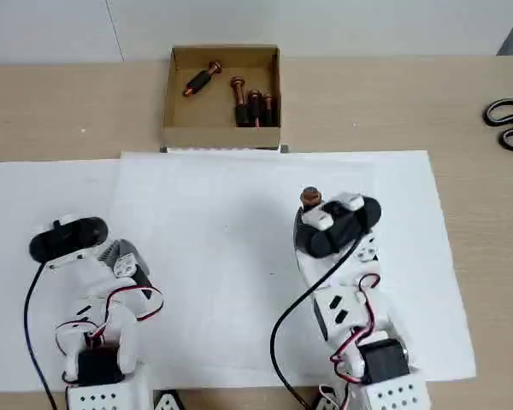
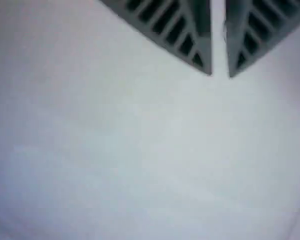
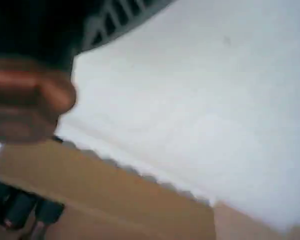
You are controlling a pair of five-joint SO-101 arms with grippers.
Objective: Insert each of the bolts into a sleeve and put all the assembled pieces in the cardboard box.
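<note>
The cardboard box (image 1: 223, 132) stands at the back of the table, and its side (image 3: 115, 200) shows in the right wrist view. Inside lie several black sleeves with copper bolts in them (image 1: 253, 104), one apart at the box's left (image 1: 202, 79). My right gripper (image 1: 312, 207) is over the white paper, short of the box, shut on a bolt with a copper head (image 1: 309, 197) (image 3: 29, 97) in a dark sleeve. My left gripper (image 1: 122, 261) (image 2: 219, 70) rests low over the paper at the left, shut and holding nothing.
White paper sheets (image 1: 239, 256) cover the near half of the wooden table (image 1: 368, 102). Black scissors (image 1: 509, 122) lie at the far right edge. Cables hang along both arms.
</note>
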